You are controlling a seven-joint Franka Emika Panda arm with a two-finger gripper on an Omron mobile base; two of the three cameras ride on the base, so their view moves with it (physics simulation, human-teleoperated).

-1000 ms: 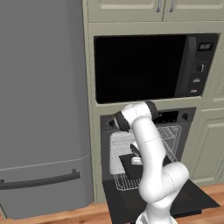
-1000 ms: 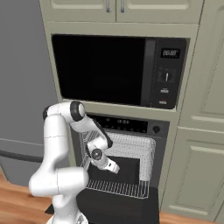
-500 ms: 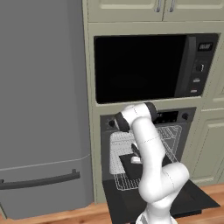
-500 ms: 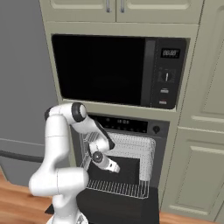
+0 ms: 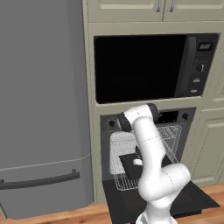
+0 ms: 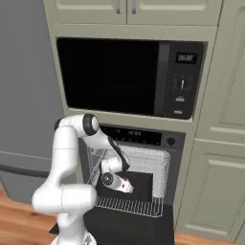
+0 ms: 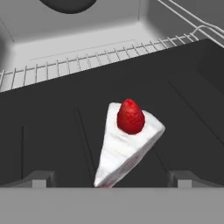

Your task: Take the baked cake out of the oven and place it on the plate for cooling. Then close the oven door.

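End effector (image 7: 112,181) spread wide, holding nothing | cake (image 7: 127,142) straight ahead between fingertips (image 7: 40,178), on dark tray (image 7: 52,131) | rack (image 7: 87,59) beyond | oven door (image 6: 134,227) down

A white cake slice (image 7: 124,146) topped with a red strawberry (image 7: 130,116) is seen on a black tray (image 7: 52,131). The oven (image 6: 143,137) cavity appears pale grey, the wire rack (image 7: 100,56) whitish.

The white arm bends at its dark elbow and reaches forward and down. Its two-finger gripper (image 7: 112,177) stands wide open, holding nothing.
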